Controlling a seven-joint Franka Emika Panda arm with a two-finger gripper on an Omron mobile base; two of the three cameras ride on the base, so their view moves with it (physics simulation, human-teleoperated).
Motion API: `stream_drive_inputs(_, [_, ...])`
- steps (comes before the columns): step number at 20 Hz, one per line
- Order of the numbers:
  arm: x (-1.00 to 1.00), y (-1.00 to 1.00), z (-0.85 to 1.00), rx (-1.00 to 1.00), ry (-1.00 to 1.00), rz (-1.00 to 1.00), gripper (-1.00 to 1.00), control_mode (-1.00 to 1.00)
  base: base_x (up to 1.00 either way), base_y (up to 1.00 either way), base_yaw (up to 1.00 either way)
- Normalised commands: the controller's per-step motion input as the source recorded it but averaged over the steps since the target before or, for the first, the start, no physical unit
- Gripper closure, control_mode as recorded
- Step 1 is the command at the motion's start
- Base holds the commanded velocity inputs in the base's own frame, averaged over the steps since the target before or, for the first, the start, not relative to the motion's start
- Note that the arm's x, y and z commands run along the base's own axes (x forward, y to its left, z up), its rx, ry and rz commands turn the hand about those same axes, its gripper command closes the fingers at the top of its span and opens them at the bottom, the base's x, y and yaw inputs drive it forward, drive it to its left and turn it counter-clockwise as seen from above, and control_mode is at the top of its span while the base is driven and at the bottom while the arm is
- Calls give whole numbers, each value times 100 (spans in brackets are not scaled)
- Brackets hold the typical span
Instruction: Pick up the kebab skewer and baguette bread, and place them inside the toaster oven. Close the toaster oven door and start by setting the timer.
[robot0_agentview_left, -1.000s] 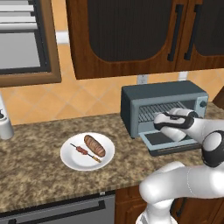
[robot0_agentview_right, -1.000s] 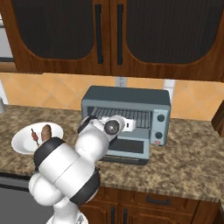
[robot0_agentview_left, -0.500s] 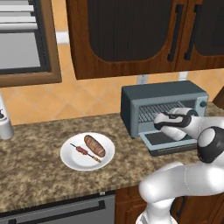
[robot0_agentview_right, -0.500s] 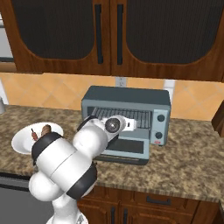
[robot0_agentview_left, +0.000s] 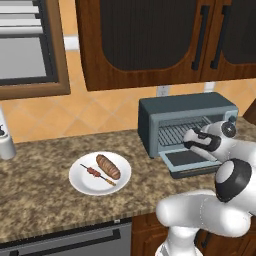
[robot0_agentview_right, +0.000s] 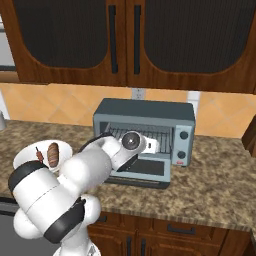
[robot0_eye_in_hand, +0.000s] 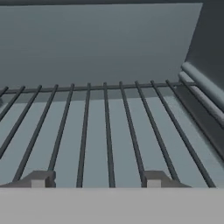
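The toaster oven (robot0_agentview_left: 186, 107) (robot0_agentview_right: 145, 110) stands on the counter with the toaster oven door (robot0_agentview_left: 186, 160) (robot0_agentview_right: 144, 169) dropped flat. My gripper (robot0_agentview_left: 189, 142) (robot0_agentview_right: 158, 145) (robot0_eye_in_hand: 98, 179) reaches into its mouth, just above the front of the wire rack (robot0_eye_in_hand: 109, 131). Its fingertips (robot0_eye_in_hand: 42, 178) stand apart with several rack wires between them, and it holds nothing. To the left, a white plate (robot0_agentview_left: 80, 185) (robot0_agentview_right: 23, 154) carries the thin kebab skewer (robot0_agentview_left: 98, 174) (robot0_agentview_right: 39, 155) and the stubby brown baguette bread (robot0_agentview_left: 108, 166) (robot0_agentview_right: 53, 153), side by side.
Round knobs (robot0_agentview_right: 183, 135) sit on the oven's right side. Dark wood cabinets (robot0_agentview_left: 150, 40) hang above the counter. A pale cylinder (robot0_agentview_left: 5, 145) stands at the far left. Speckled counter (robot0_agentview_left: 45, 200) lies bare in front of the plate.
The fingers have drawn closer together while the hand stays at the oven's mouth. The plate, skewer and bread have not moved.
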Motion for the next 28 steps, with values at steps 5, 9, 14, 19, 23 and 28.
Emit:
stream_drive_inputs(5, [-77,-38,-76,0,15,0,-100,-100,0,0,0])
stream_drive_inputs(9, [-59,-20,-64,-4,16,0,-100,-100,0,0,0])
stream_drive_inputs(14, [-59,-16,-68,-5,19,7,-100,-100,0,0,0])
stream_drive_inputs(19, [-66,-11,-77,-5,23,13,-100,-100,0,0,0])
stream_drive_inputs(23, [-79,-21,-89,0,17,11,-100,-100,0,0,0])
stream_drive_inputs(28, [-72,-7,-70,0,12,1,-100,-100,0,0,0])
